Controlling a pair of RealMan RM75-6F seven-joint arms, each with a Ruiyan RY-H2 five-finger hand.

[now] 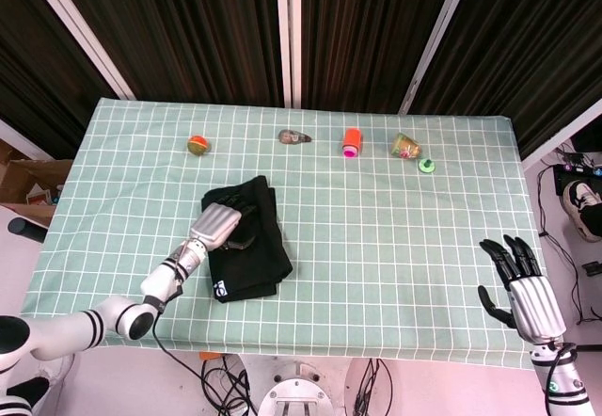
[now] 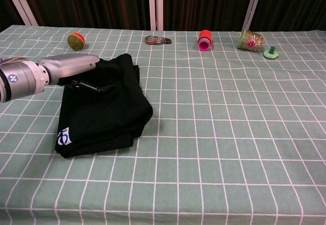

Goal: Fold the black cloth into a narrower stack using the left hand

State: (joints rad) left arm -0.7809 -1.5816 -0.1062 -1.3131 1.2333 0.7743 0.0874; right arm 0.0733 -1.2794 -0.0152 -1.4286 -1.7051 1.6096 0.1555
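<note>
The black cloth (image 1: 252, 242) lies folded in a thick stack left of the table's middle, and a white label (image 2: 62, 137) shows at its near left corner. My left hand (image 1: 218, 222) lies low and palm down over the cloth's left part. Its dark fingers (image 2: 97, 86) rest on the fabric, spread apart, with no fold lifted between them. In the chest view the same hand (image 2: 75, 65) reaches in from the left onto the cloth (image 2: 109, 115). My right hand (image 1: 520, 288) hovers at the table's front right corner, fingers apart and holding nothing.
Along the far side lie an orange-green ball (image 1: 198, 143), a brown object (image 1: 294, 137), an orange cup on its side (image 1: 352, 142), a patterned cup (image 1: 405, 146) and a green cap (image 1: 427, 165). The checked tablecloth (image 1: 395, 247) covers the table.
</note>
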